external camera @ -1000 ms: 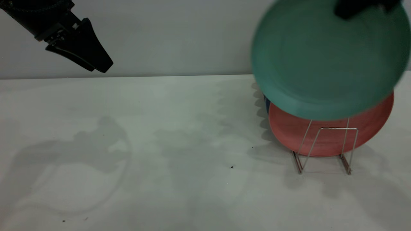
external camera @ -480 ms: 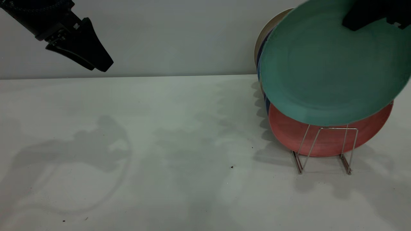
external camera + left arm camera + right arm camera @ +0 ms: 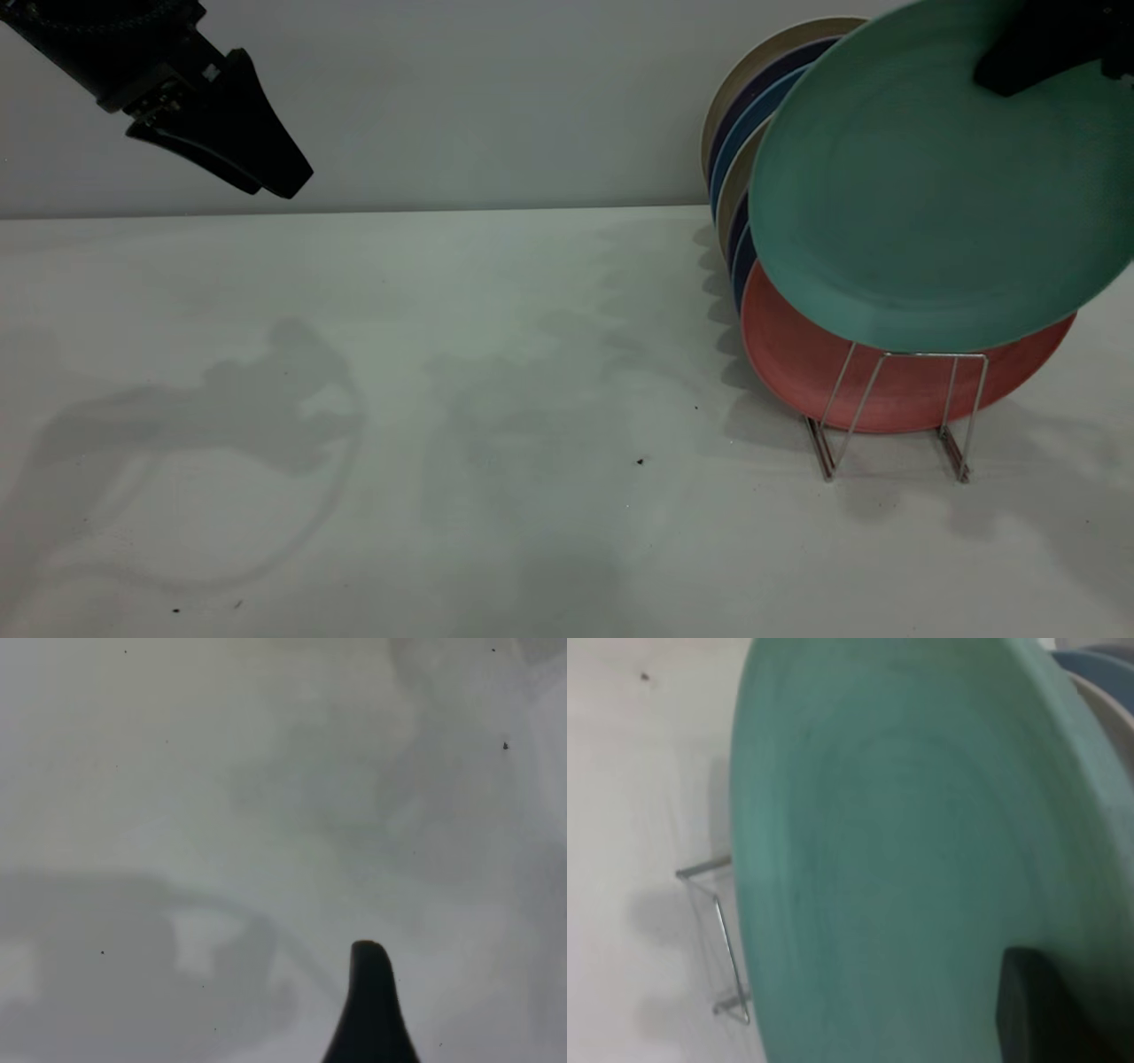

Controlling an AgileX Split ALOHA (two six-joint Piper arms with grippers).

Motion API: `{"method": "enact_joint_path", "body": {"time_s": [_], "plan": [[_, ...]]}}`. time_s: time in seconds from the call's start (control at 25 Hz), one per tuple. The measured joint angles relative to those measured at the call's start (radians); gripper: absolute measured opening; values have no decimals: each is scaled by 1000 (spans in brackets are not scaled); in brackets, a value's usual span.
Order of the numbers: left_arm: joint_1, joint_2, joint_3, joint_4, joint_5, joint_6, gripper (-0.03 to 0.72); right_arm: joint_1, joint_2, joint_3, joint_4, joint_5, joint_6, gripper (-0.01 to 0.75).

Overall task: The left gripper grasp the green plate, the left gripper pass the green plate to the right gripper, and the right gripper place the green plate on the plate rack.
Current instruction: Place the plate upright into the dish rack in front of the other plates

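Note:
The green plate [image 3: 921, 195] hangs tilted above the plate rack [image 3: 899, 416], its lower rim just over the front wire loop and in front of a salmon-pink plate [image 3: 850, 381] that stands in the rack. My right gripper [image 3: 1001, 75] is shut on the green plate's upper rim at the top right. In the right wrist view the green plate [image 3: 904, 850] fills the picture, with one finger [image 3: 1028, 1010] pressed on its face and the rack [image 3: 722, 930] beside it. My left gripper [image 3: 275, 182] hangs open and empty at the top left; one finger [image 3: 368, 1010] shows in its wrist view.
Several plates, beige [image 3: 753, 71], navy and blue [image 3: 740, 142], stand upright in the rack behind the pink one. The white table [image 3: 443, 399] stretches from the rack to the left, with a grey wall behind.
The right gripper has carried the green plate to the right and slightly down, uncovering the upright plates behind it. The left arm has not moved.

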Motion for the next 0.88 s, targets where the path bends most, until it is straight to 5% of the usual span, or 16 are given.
{"method": "enact_joint_path", "body": {"time_s": [0.88], "plan": [[0, 0, 0, 0, -1, -3, 592, -1, 141, -3, 101, -20, -81, 118]]}}
